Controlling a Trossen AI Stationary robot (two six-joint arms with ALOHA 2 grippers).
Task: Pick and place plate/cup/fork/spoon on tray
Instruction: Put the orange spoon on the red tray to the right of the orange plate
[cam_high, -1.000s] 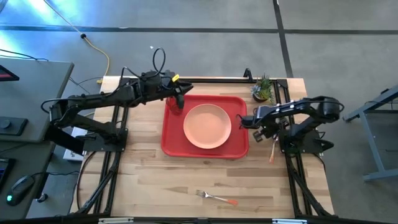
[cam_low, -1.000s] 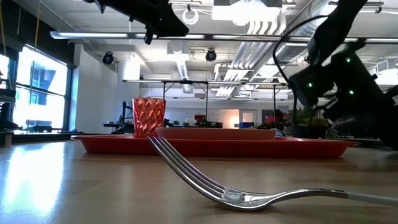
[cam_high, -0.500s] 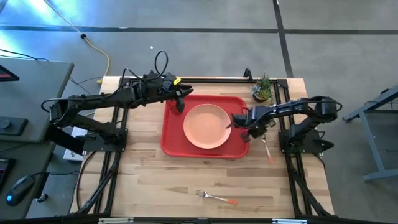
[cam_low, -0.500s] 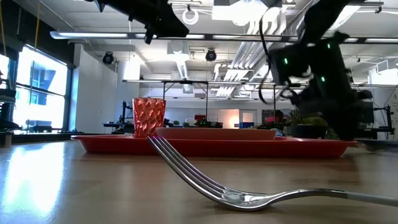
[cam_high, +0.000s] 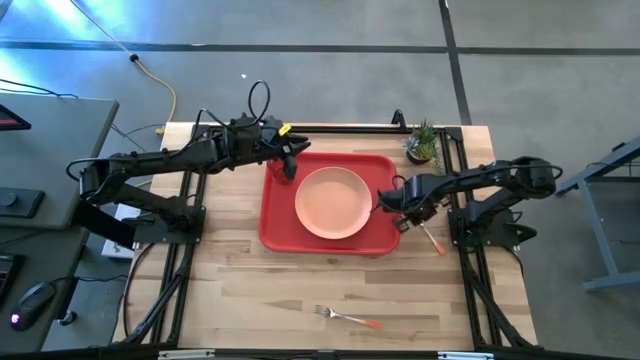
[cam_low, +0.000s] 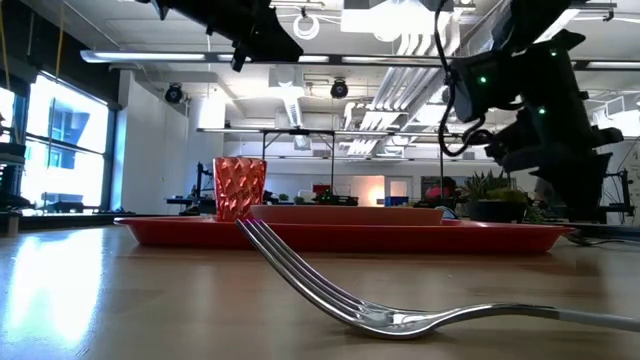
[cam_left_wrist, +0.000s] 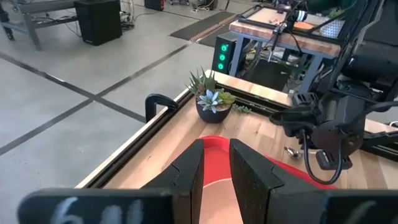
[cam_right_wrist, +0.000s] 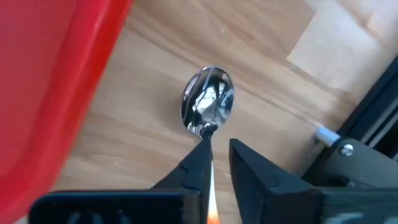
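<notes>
The red tray (cam_high: 275, 225) lies mid-table with the peach plate (cam_high: 333, 203) resting flat on it. The red cup (cam_low: 240, 188) stands upright at the tray's far left corner. My left gripper (cam_high: 290, 160) hovers well above the cup, holding nothing, with only a narrow slit between its fingers (cam_left_wrist: 186, 171). My right gripper (cam_high: 410, 210) is just past the tray's right rim, slightly open above the spoon (cam_right_wrist: 208, 109). The fork (cam_high: 345, 318) lies on the table near the front edge, tines curving up (cam_low: 290, 260). My right gripper holds nothing; the spoon lies below its two slightly parted fingers. It comes from above, and the spoon runs roughly along the fingers. The bowl sticks out past the fingertips on the table, and the orange handle (cam_high: 436, 244) trails toward the near right. The spoon touches the table.
A small potted plant (cam_high: 423, 143) stands at the far right corner, beyond the right arm. The tray's right rim (cam_right_wrist: 93, 81) lies close beside the spoon's bowl. Bare wood stretches between the tray and the fork.
My right gripper has carried the spoon toward the tray's right rim, then eased back a little. The spoon has turned. Its bowl end has gone toward the tray, and its handle, which pointed at the near edge, now slants toward the near right.
</notes>
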